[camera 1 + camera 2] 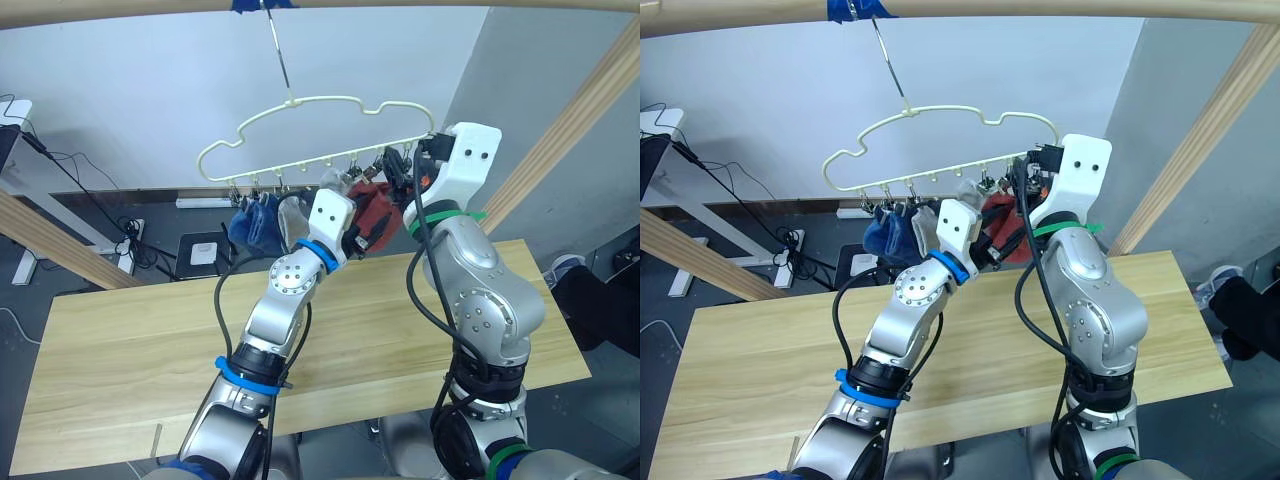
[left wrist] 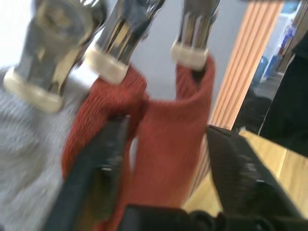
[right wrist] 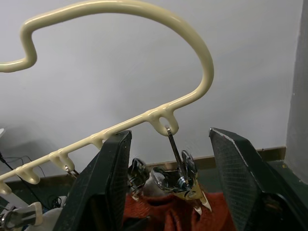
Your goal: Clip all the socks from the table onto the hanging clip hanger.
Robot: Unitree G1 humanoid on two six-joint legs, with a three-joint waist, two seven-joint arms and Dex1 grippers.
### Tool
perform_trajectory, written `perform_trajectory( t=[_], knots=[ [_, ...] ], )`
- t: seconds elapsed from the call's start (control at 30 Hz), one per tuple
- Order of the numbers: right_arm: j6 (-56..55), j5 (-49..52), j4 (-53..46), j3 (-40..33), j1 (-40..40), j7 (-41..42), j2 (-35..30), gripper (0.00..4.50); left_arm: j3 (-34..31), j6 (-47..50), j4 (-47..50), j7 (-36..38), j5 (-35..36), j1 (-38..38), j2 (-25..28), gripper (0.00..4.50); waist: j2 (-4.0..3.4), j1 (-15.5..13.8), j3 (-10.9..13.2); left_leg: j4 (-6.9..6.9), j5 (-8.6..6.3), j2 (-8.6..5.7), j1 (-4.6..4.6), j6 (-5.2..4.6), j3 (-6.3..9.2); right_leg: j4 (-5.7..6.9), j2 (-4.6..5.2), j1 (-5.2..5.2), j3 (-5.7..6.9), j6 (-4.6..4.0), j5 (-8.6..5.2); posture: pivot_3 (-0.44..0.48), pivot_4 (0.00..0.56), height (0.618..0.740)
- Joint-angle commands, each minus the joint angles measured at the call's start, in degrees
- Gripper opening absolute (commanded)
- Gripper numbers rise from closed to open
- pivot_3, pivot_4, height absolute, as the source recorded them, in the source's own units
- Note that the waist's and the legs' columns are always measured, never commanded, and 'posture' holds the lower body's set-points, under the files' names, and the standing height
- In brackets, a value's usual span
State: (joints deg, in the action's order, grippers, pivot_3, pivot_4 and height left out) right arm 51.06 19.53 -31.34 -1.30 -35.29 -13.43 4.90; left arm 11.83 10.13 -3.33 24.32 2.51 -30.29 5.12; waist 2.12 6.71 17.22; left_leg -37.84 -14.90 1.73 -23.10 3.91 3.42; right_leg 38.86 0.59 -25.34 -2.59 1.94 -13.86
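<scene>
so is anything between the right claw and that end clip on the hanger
Nothing visible. In the right wrist view the right claw is open with the end clip hanging between its fingers, under the clip hanger. The rust-red sock sits just below it.

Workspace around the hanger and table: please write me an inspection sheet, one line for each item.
Surface: the table, light wooden planks, with no socks on it.
Job's things: the clip hanger hangs by its hook from the wooden pole; blue socks, grey socks and rust-red socks hang from its clips.
Clutter: nothing seen.
Grippers: left gripper open around a clipped rust-red sock; right gripper open, raised at the end clip.
Cables: black cables run along both arms; loose cables on the floor by the wall.
Surroundings: grey wall, slanted wooden beams.
</scene>
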Motion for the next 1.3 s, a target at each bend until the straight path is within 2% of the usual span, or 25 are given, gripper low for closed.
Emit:
perform_trajectory(
  t=[0.03,0.07,0.17,0.27,0.4,0.63,0.73,0.87,1.03,1.13,1.2,1.3],
  knots=[
    [-0.17,2.49,-5.91,-0.92,0.54,4.45,-2.61,2.65,-0.05,3.0,7.9,4.39,2.71,3.07,3.17,4.14,0.0,0.03,0.0,0.0,0.0,0.0,0.0,0.0,0.0,0.0,0.0,0.0,0.0,0.0,0.0,-0.166,0.252,0.74],
    [0.02,2.76,-6.34,-1.13,0.94,5.28,-3.39,2.65,0.01,4.09,9.28,5.5,3.35,3.88,4.18,4.47,0.0,0.05,0.0,0.02,0.0,0.0,0.0,0.0,0.01,0.0,0.0,0.0,0.01,0.0,0.0,-0.166,0.252,0.74],
    [0.26,3.75,-7.51,-1.88,2.4,8.47,-6.87,2.65,-0.08,6.08,13.82,9.85,5.77,6.58,8.0,4.47,-0.01,0.0,0.0,0.02,0.0,0.01,0.01,0.0,0.02,0.01,0.0,0.0,0.02,0.0,0.0,-0.155,0.245,0.74],
    [1.13,6.8,-9.99,-4.54,6.18,15.56,-14.12,2.65,-2.69,10.33,21.27,15.31,11.11,11.37,14.12,4.47,0.0,-0.15,0.0,0.02,0.0,0.01,0.01,0.0,0.02,0.0,0.0,0.01,0.01,0.0,0.0,-0.148,0.24,0.74],
    [1.53,11.18,-10.81,-6.01,9.52,23.61,-22.21,2.65,-6.0,13.43,26.86,18.11,15.21,15.62,19.86,4.47,0.0,-0.35,0.0,-0.01,0.0,0.0,0.03,0.0,0.02,-0.03,0.02,0.04,0.02,0.08,-0.05,-0.137,0.234,0.74],
    [0.22,14.12,-9.63,-4.43,12.96,30.96,-28.2,2.65,-9.66,16.03,30.18,17.35,18.38,18.96,22.4,4.47,0.01,-0.55,-0.02,-0.06,0.01,0.0,0.1,0.0,-0.02,0.0,-0.01,0.09,-0.04,0.29,-0.18,-0.117,0.22,0.74],
    [-2.33,14.11,-10.22,-4.12,14.8,37.1,-33.44,3.26,-14.64,15.19,32.11,20.56,20.56,22.8,27.11,4.5,0.02,-0.61,-0.02,-0.05,0.01,0.05,0.1,0.0,-0.01,0.01,-0.06,0.06,-0.04,0.29,-0.18,-0.111,0.214,0.74],
    [-7.09,13.41,-6.12,-5.6,15.73,46.48,-41.61,4.46,-21.86,15.13,33.79,24.37,22.74,28.11,34.64,4.5,0.0,-0.9,-0.12,-0.02,0.01,0.08,0.11,0.0,-0.03,0.0,-0.07,0.05,-0.04,0.27,-0.18,-0.074,0.179,0.74],
    [-12.53,12.44,0.06,-5.74,15.37,56.91,-49.87,4.46,-30.97,14.9,32.9,25.58,22.75,36.6,39.57,4.5,0.0,-1.82,-1.27,-0.04,0.0,0.05,0.11,0.0,-0.12,-0.06,-0.03,0.07,-0.07,0.28,-0.18,-0.054,0.153,0.74],
    [-16.56,10.58,4.02,-4.62,15.51,60.83,-52.59,4.46,-32.09,14.8,31.09,23.49,20.32,37.82,40.57,4.5,0.09,-2.22,-2.12,-0.06,0.0,0.06,0.13,0.0,-0.11,-0.07,-0.04,0.09,-0.04,0.27,-0.18,-0.035,0.125,0.74],
    [-21.16,7.73,7.73,-4.72,16.49,62.91,-53.7,4.46,-33.5,18.52,30.06,19.9,17.54,39.29,41.8,4.5,0.07,-2.47,-2.95,-0.08,0.01,0.06,0.13,0.0,-0.1,-0.05,-0.04,0.11,-0.03,0.27,-0.17,-0.023,0.102,0.74],
    [-26.21,5.68,11.77,-5.03,17.16,65.22,-54.15,4.46,-35.59,15.07,28.48,19.59,16.44,41.66,41.06,4.5,0.13,-2.68,-4.29,-0.07,0.0,0.06,0.16,0.0,-0.13,-0.1,-0.04,0.14,-0.05,0.26,-0.17,-0.014,0.086,0.74]
  ],
)
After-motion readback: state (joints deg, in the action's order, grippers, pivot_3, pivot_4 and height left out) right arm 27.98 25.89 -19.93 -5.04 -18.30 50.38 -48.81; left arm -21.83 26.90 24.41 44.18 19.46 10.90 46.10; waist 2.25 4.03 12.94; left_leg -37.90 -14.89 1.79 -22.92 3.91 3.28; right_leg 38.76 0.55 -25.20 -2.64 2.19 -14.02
